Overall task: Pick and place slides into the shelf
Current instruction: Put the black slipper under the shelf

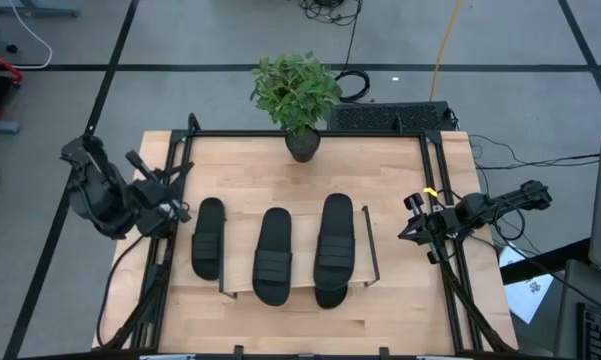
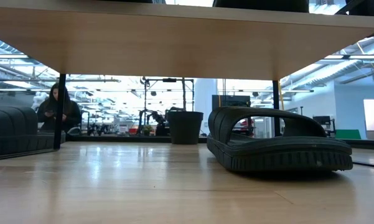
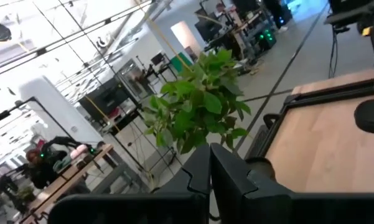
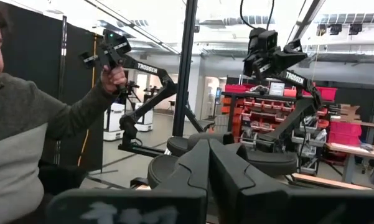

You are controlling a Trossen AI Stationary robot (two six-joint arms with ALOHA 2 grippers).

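Note:
The shelf [image 1: 242, 285], a light wood board on black wire end frames, stands mid-table. Two black slides [image 1: 273, 255] [image 1: 335, 245] lie on its board. Another slide [image 2: 280, 142] rests sole-down on the table under the board, its end [image 1: 329, 298] poking out at the near edge. A further slide [image 1: 208, 238] lies on the table just left of the shelf's left frame. My left gripper [image 1: 183, 210] hovers shut and empty left of that slide. My right gripper [image 1: 408, 228] waits shut and empty at the table's right side.
A potted plant [image 1: 297, 95] stands at the table's far edge, seen close in the left wrist view [image 3: 199, 106]. Black frame rails [image 1: 435, 180] run along the table's sides. A person [image 4: 25, 124] shows beside the table in the right wrist view.

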